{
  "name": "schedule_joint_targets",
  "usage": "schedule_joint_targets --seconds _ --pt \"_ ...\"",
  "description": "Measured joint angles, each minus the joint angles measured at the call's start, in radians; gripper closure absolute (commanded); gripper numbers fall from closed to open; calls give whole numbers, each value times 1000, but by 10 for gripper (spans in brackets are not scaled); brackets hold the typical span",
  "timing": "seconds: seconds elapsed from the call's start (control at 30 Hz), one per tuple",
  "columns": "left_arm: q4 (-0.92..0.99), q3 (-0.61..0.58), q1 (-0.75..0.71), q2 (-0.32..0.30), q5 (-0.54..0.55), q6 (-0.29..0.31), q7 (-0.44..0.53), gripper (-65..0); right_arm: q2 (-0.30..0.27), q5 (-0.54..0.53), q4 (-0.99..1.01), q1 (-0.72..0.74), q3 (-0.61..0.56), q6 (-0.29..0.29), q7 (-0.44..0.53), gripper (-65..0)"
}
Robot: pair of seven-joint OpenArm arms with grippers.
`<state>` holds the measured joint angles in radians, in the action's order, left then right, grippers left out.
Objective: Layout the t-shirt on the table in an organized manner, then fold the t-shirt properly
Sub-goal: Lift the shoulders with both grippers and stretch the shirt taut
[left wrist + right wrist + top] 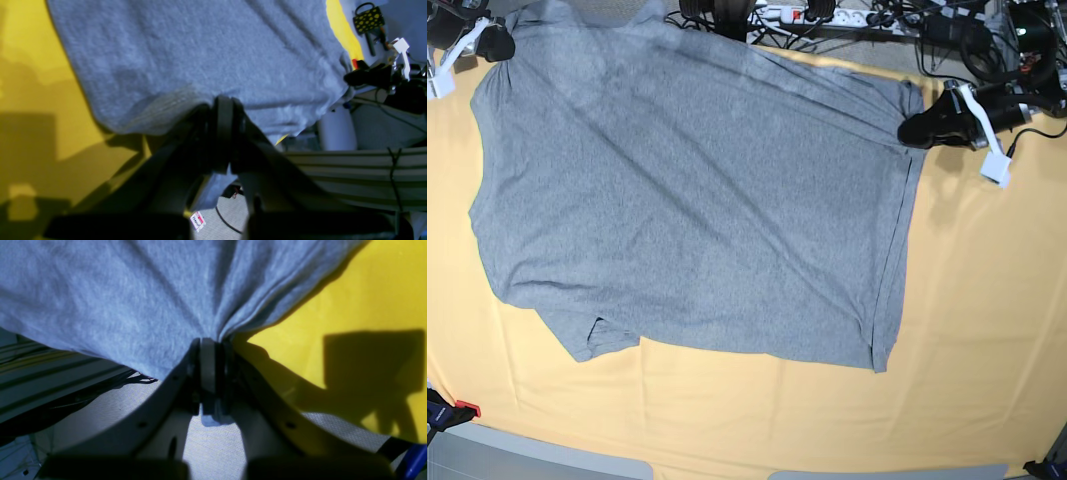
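Base view: t-shirt (697, 200) is spread out with its far corners held up off the table (967, 380), plain grey side up, no lettering visible. It covers most of the upper and middle part of the yellow-orange surface. One short sleeve points toward the lower left corner of the shirt. A long straight edge runs down the shirt's right side. Faint diagonal wrinkles cross the fabric.

Left gripper (915, 130) sits at the shirt's upper right corner in this view, near the far table edge, touching the cloth. Right gripper (499, 42) sits at the shirt's upper left corner, also at the far edge.

Left wrist view: left gripper (224, 103) has its jaws clenched together, with the shirt's (200, 56) edge pinched between them. A ribbed band of fabric shows just left of the jaws. Yellow table (36, 100) lies to the left, with the table edge and floor clutter to the right.

Right wrist view: right gripper (210, 343) is clamped tight on a bunch of shirt (116, 296) fabric. Folds radiate out from the pinch point. A scrap of cloth pokes out below the jaws. Table (367, 290) shows to the right, carrying a hard-edged shadow of the arm. Floor shows below left.

Power strip (812, 14) and cables (957, 30) sit beyond the far table edge.
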<state>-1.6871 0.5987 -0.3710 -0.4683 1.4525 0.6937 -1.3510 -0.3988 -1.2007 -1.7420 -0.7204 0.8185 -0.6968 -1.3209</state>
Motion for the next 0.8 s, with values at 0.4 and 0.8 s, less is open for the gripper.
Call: schedule_joint_targets --seconds 0.4,0.8 --pt "0 30 0 -13 -1 0 -1 0 55 15 0 0 0 0 71 -197" --pt "0 30 -14 -11 0 0 -3 0 87 83 -5 0 2 0 125 0"
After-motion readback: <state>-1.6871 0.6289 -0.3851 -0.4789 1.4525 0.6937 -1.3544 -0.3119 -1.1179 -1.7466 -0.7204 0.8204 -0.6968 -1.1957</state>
